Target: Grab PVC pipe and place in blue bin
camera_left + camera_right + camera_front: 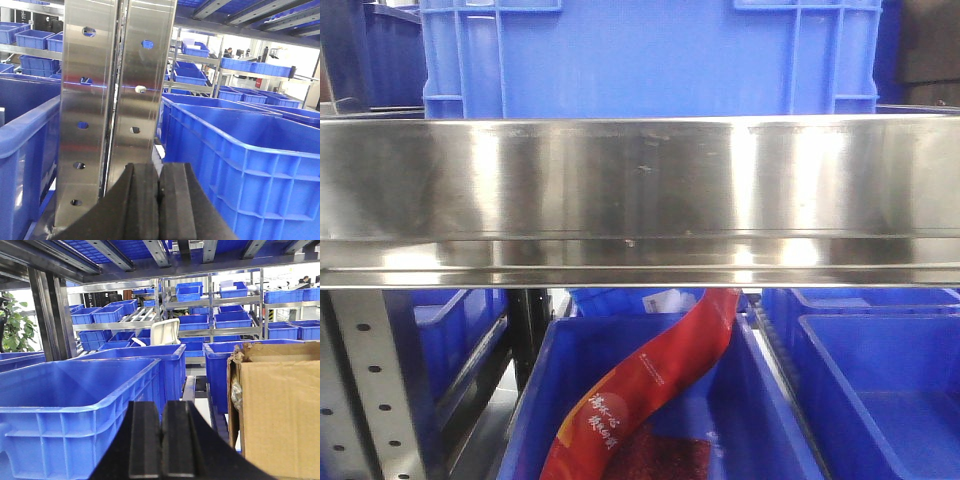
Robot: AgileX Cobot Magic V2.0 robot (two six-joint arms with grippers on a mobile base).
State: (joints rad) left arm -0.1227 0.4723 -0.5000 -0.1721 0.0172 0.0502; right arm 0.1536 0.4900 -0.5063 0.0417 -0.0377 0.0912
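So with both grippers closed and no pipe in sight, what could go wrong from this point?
1. No PVC pipe shows in any view, and the steel shelf rail fills much of the front camera, so locating the pipe may fail.
2. The left gripper, shut and empty, sits close to the perforated steel upright; a careless move could strike it.
3. The right gripper has a cardboard box close beside it, which it could snag.
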